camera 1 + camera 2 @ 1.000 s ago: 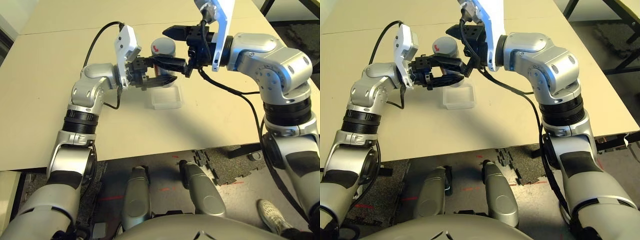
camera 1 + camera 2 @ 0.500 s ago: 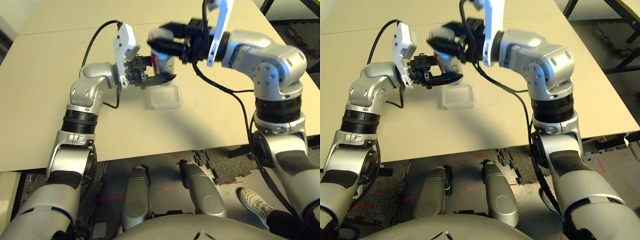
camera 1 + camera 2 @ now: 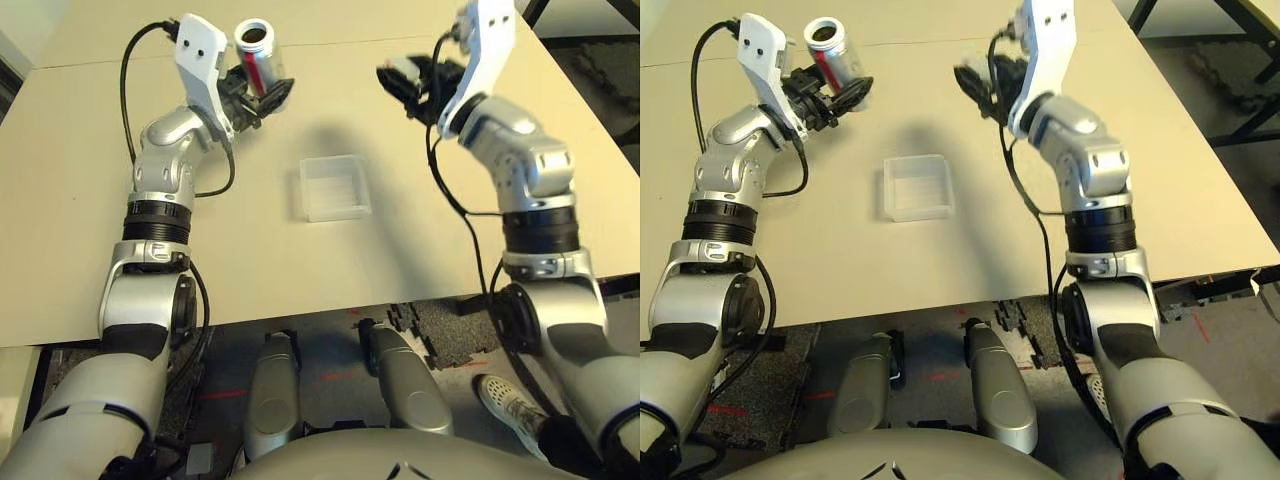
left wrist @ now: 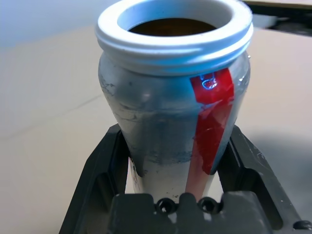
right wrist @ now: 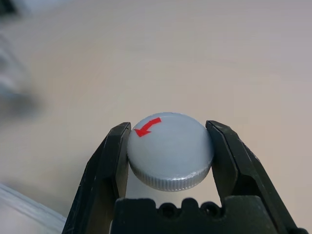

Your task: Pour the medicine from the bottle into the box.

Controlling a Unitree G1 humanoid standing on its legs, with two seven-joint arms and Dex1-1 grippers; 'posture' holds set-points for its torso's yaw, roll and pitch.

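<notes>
**A:** Left wrist view has the bottle [image 4: 173,112] clamped by its lower body in the left gripper [image 4: 180,161], cap off, white threaded mouth open and something dark inside. From the head camera it is held up over the far left of the table [image 3: 80,200], well apart from the box [image 3: 335,187].

**B:** And the right gripper [image 5: 168,156]?

**A:** Closed on the cap [image 5: 170,150], pinched across its ribbed edge, raised over the far right side.

**B:** How should the bottle handle?

**A:** Rigid, smooth, metal-looking wall, so I'd guess light but slippery. The low hold looks sound for tipping, since it leaves the neck clear. If the fingers slip on that glossy label, it could rotate in the grasp.

**B:** And the box?

**A:** Clear thin plastic, shallow, lying loose and flat at mid-table. Probably light enough to skate if nudged, and the low rim gives little margin for spilling.

**B:** Room to move?

**A:** Plenty. Bare tabletop surrounds the box, and the arms are spread wide apart, so the left has an open path inward.
</notes>
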